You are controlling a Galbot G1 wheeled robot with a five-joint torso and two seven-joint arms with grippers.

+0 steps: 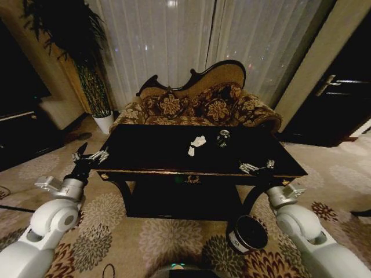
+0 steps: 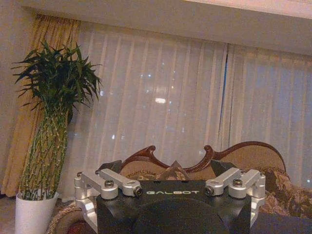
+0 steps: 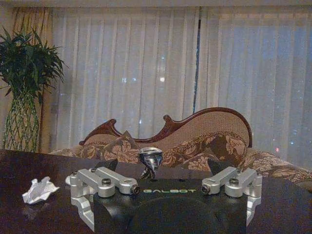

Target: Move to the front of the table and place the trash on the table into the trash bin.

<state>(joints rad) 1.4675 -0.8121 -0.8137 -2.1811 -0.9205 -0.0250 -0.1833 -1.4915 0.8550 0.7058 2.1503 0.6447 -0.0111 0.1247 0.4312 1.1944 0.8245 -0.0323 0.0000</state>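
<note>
The glossy black table (image 1: pixel 145 152) stands right in front of me. On its top lie the trash pieces: a crumpled white paper (image 1: pixel 199 141), a smaller white scrap (image 1: pixel 191 151) and a shiny crushed can (image 1: pixel 223 138). The trash bin (image 1: pixel 248 233) sits on the carpet below the table's front right corner. My left gripper (image 1: pixel 90 156) hovers open at the table's left end, holding nothing. My right gripper (image 1: pixel 257 167) is open above the table's front right part, short of the trash. In the right wrist view the can (image 3: pixel 150 159) stands beyond the open right gripper (image 3: pixel 161 166) and the paper (image 3: pixel 40 190) lies off to one side.
A patterned sofa (image 1: pixel 197 107) stands close behind the table. A tall plant in a white pot (image 1: pixel 104 121) is at the back left, a low black cabinet (image 1: pixel 23 136) at the left, a dark door (image 1: pixel 339 98) at the right. Floral carpet (image 1: pixel 168 237) lies in front.
</note>
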